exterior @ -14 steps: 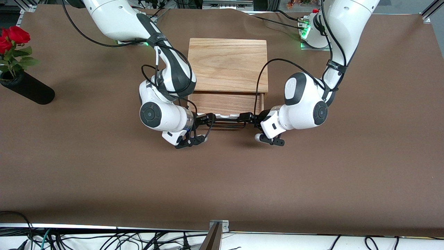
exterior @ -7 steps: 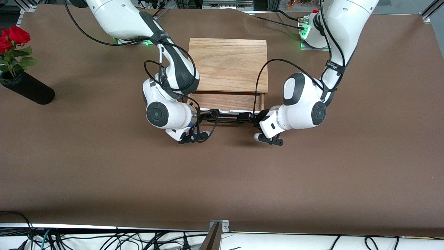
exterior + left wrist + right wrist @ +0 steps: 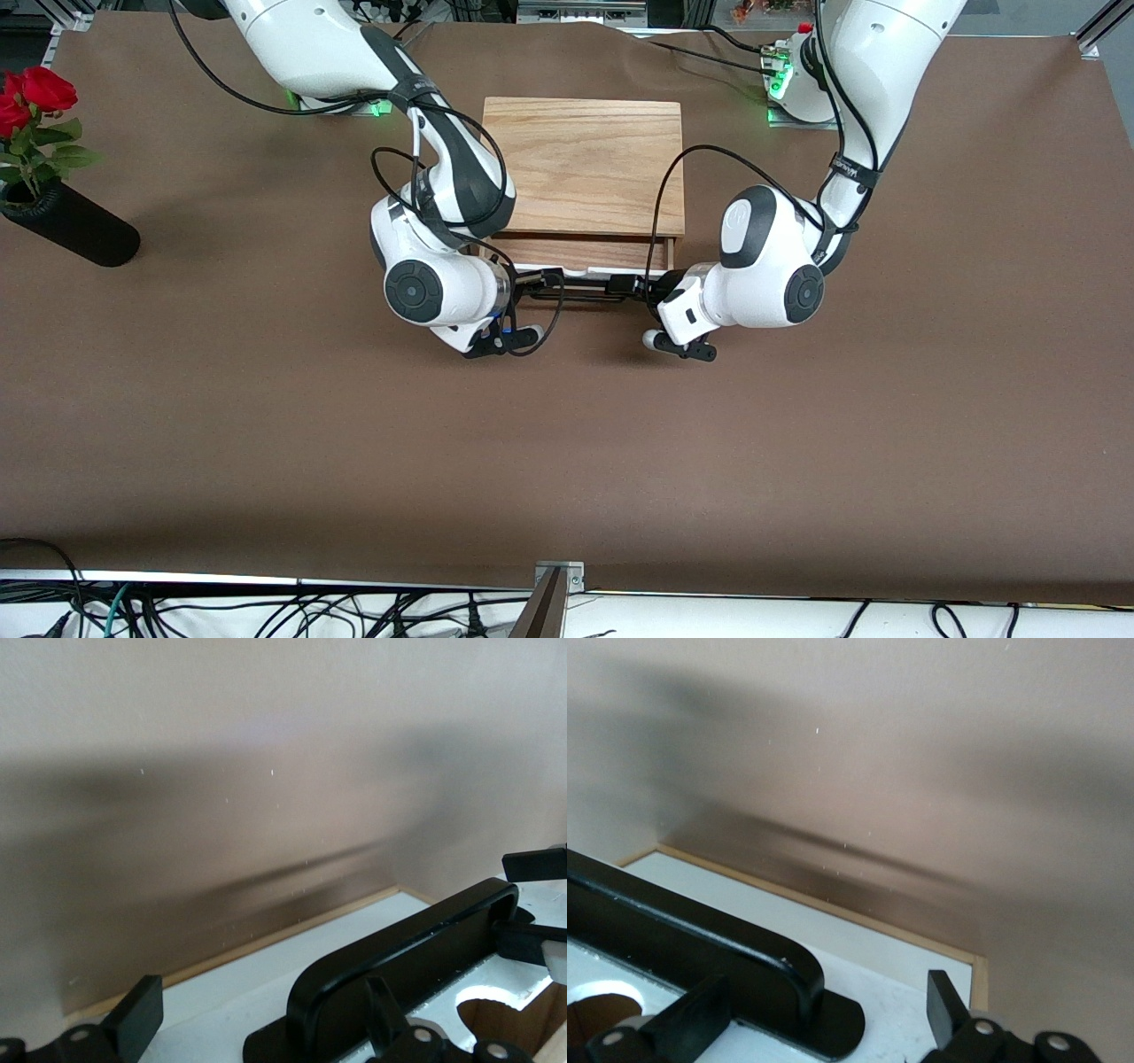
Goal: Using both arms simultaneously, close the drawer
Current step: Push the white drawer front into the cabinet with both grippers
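Front view: right claw [image 3: 542, 282] at the drawer [image 3: 580, 255] front, fingers [image 3: 691, 1023] apart around one end of the black handle [image 3: 580, 289]. Drawer only slightly out of the wood casing [image 3: 585, 164], mid-surface. Left claw [image 3: 625, 285] likewise spread at the other handle end.

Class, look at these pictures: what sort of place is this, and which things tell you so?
Probably a robotics lab: two white arms bolted along a brown-covered table, an aluminium frame at its corner, and loose cables below its edge.

Both claws, left [image 3: 620, 285] and right [image 3: 547, 280], at the nearly shut drawer [image 3: 580, 259].
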You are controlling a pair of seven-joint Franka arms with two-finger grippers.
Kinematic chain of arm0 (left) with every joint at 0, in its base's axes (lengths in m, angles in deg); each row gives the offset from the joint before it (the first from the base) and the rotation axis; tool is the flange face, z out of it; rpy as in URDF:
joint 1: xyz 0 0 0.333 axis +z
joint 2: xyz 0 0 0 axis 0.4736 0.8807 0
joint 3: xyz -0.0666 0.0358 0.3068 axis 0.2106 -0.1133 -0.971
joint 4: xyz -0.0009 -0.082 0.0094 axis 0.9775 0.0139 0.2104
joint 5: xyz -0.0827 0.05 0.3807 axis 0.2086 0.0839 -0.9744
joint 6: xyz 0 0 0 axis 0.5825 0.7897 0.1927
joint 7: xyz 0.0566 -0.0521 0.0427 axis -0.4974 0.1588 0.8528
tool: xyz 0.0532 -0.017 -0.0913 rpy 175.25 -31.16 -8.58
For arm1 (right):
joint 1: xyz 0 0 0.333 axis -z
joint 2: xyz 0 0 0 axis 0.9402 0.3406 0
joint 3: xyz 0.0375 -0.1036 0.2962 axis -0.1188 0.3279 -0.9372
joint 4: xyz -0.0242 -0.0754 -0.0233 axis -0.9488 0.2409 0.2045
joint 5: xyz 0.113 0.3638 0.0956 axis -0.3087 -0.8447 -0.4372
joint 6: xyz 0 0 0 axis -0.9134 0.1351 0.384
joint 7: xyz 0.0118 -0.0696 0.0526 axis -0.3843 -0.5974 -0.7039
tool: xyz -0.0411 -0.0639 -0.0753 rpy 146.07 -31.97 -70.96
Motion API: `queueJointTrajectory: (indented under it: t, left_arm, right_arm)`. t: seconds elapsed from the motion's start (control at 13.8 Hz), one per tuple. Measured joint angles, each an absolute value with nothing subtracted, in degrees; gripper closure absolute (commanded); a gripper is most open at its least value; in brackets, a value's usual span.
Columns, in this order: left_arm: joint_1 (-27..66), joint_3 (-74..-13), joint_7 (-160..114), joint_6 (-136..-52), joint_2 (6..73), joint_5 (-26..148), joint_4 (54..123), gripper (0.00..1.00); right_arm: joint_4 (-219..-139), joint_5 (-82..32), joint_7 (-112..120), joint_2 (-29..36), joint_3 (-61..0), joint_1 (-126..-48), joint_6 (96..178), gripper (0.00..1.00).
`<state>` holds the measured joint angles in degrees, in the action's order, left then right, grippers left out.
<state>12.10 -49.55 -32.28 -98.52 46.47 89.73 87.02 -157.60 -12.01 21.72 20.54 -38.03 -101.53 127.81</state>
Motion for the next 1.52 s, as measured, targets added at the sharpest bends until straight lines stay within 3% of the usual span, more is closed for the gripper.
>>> queueJointTrajectory:
  t: [1.52]
  left_arm:
    - [12.79, -49.96, -32.29, -82.29, 46.40, 89.75, 86.23, 0.00]
  right_arm:
    - [-157.38, -15.68, 21.83, 20.03, -38.34, -101.48, 116.25, 0.00]
